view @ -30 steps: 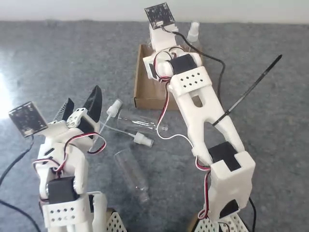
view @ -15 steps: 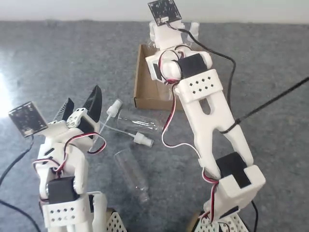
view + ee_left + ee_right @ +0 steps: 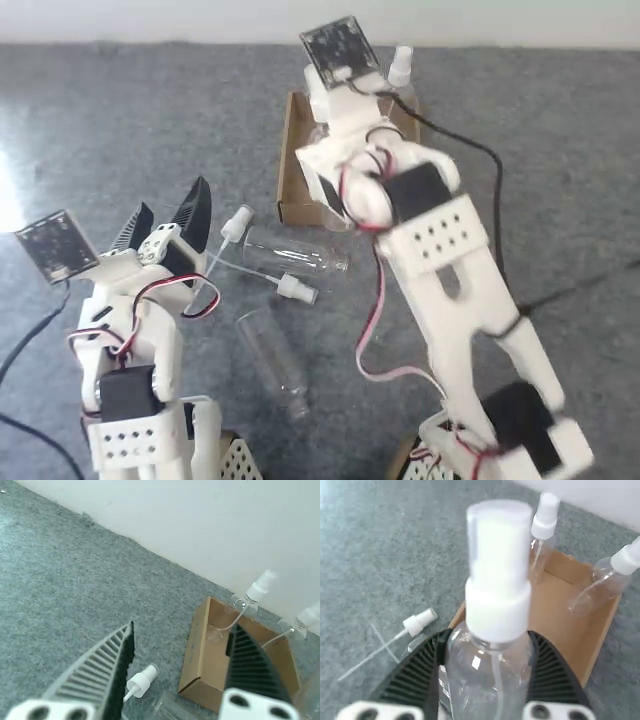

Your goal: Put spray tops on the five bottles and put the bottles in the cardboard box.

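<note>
Clear, two bare bottles [image 3: 295,252] [image 3: 272,357], two loose tops [image 3: 237,224] [image 3: 297,289]

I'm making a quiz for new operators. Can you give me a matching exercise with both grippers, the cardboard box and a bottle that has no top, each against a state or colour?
Things:
1. left gripper
2. right gripper
3. cardboard box
4. uncapped bottle

States:
A. brown, open at the top
B. shut on a capped bottle
C. lying on its side on the table
D. open, holding nothing

Pairs: 1-D, 2-B, 3-A, 4-C
</note>
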Tool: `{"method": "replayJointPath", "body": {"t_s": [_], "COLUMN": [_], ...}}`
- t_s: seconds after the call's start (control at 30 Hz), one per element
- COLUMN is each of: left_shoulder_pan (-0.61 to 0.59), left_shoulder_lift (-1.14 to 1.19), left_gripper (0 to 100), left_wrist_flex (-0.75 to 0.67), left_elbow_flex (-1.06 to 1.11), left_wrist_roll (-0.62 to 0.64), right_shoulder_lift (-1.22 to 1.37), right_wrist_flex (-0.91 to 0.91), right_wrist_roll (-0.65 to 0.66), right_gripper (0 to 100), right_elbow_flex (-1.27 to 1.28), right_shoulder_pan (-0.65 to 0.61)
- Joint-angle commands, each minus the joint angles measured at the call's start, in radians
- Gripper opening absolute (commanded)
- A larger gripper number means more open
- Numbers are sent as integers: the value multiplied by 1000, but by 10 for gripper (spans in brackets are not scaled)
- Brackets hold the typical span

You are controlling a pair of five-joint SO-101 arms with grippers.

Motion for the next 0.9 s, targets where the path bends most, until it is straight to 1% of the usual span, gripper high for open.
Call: {"method": "replayJointPath", "body": {"t_s": [0.0,0.1,0.27,0.47,0.87], "left_shoulder_pan": [5,5,5,5,5], "left_shoulder_lift": [-12,-12,-12,-12,-12], "left_gripper": [279,279,279,279,279], "left_wrist_flex": [-29,-29,-29,-29,-29], "left_elbow_flex": [-7,-7,-7,-7,-7], "left_wrist_roll": [5,5,5,5,5], "right_shoulder_lift": [-163,-191,-157,25,363], "right_wrist_flex": [-242,-377,-487,-707,-1125], "right_wrist_roll": [-5,-2,-5,-6,-6], "right_gripper": [113,112,112,111,111], "right_elbow_flex": [172,272,304,304,302], "right_shoulder_pan": [1,1,27,73,73]}}
